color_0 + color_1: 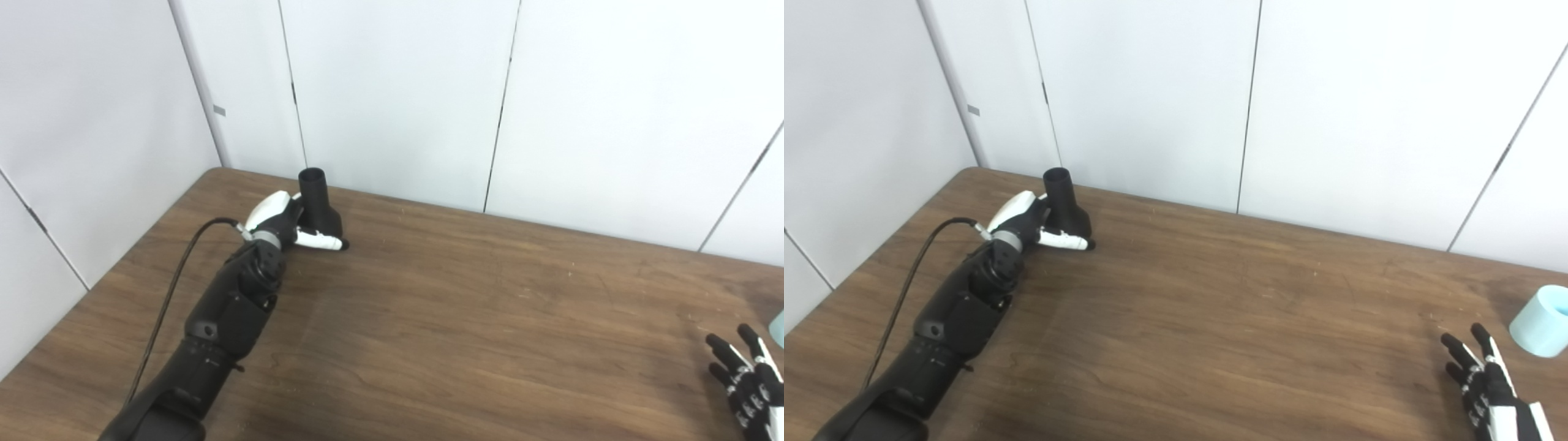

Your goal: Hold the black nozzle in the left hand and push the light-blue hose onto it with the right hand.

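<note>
Left hand (288,223) is curling around the upright nozzle (318,205) at the table's (1213,318) far left; whether the grasp is firm cannot be told. Right hand (1488,383) is waiting empty, fingers spread, near the hose (1538,320). Judged step: securing the nozzle; next, taking the hose.

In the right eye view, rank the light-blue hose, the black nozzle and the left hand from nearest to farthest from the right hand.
1. Light-blue hose, just up-right of the right hand, at the table's right edge.
2. Black nozzle and left hand, far left, touching; too close to rank.

Matt plastic nozzle (318,205), wood-grain table (465,318)
</note>
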